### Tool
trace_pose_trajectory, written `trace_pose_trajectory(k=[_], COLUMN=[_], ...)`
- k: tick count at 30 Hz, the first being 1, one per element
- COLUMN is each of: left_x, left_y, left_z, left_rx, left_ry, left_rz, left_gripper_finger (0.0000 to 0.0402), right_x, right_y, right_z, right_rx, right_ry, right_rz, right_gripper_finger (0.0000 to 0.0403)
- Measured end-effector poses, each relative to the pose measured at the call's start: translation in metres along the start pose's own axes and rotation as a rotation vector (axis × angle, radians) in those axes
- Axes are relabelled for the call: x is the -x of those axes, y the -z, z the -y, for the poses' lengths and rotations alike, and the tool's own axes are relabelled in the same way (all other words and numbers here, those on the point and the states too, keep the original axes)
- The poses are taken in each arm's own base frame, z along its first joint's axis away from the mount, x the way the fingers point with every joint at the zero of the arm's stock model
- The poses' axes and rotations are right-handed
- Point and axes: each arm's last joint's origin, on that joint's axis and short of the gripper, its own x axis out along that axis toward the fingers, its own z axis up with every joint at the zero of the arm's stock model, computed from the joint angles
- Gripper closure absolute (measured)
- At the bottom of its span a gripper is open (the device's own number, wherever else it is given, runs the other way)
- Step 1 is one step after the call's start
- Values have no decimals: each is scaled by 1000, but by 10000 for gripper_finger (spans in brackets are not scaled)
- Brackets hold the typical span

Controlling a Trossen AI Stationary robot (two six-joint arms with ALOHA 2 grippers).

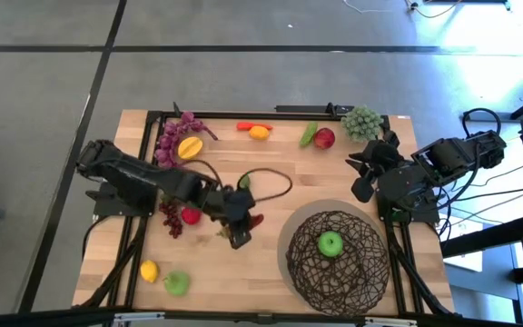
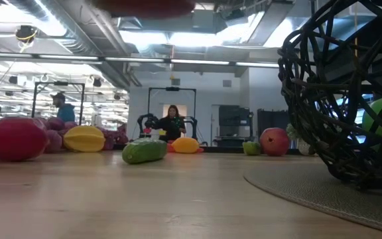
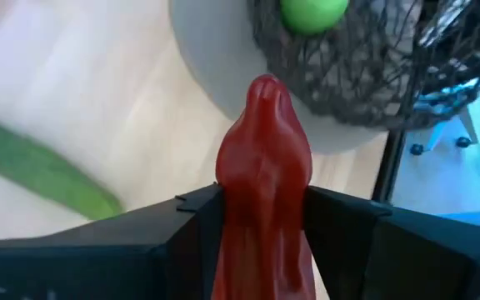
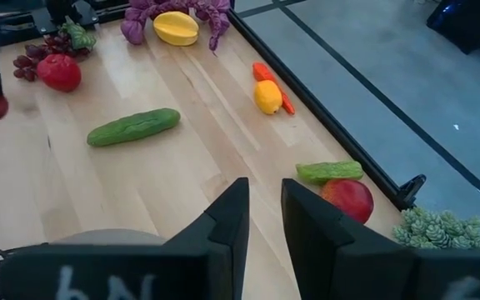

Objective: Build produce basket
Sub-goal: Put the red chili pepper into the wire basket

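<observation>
My left gripper [image 3: 263, 218] pinches a glossy red chili pepper [image 3: 264, 158] between its two dark fingers, tip pointing forward towards the large round basket of dark brown woven twigs [image 1: 338, 259]. I judge this grip along the chili's length keeps it steady for the carry to the basket. In the high view that gripper [image 1: 240, 227] hangs over the middle of the pale wooden table [image 1: 216, 272], well left of the basket, which sits on a grey round mat [image 1: 286, 243] at the near right with one green apple [image 1: 330, 242] inside.

My right gripper [image 4: 262, 218] waits at the table's right edge, fingers close together with a narrow gap and nothing between them.

The remaining produce lies loose: a green cucumber [image 4: 133, 127] mid-table, a red apple [image 4: 59, 72] with dark grapes [image 4: 27, 62] on the left, a yellow lemon [image 1: 149, 271] and a second green apple [image 1: 176, 282] at the near left, more along the far edge.

From above, the arm hides most of the chili; the low view shows only a red blur [image 2: 143, 6] at its top
</observation>
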Motion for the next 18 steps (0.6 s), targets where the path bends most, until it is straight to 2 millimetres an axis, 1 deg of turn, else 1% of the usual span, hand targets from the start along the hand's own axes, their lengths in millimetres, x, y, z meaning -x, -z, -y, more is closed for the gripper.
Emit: trace_pose_trajectory(k=[2, 4, 7, 9, 12, 18], left_x=[10, 17, 19, 18, 11, -19], left_y=[-10, -24, -36, -48, -58, -71], left_z=[-3, -1, 0, 5, 12, 25], left_rx=[-33, -55, -102, -138, -196, -287], left_ry=[-29, -25, -54, -40, -40, -35], left_rz=[-12, 15, 0, 28, 28, -7], left_gripper_finger=[274, 274, 274, 274, 274, 274], right_x=[0, 0, 0, 0, 0, 1], right_y=[0, 0, 0, 1, 2, 5], right_z=[0, 0, -1, -2, -3, -9], right_rx=[0, -1, -6, -5, 19, 141], right_ry=[-3, -12, -21, -45, -91, -270], right_rz=[-2, -10, -18, -38, -80, -188], right_gripper_finger=[329, 329, 329, 329, 329, 329])
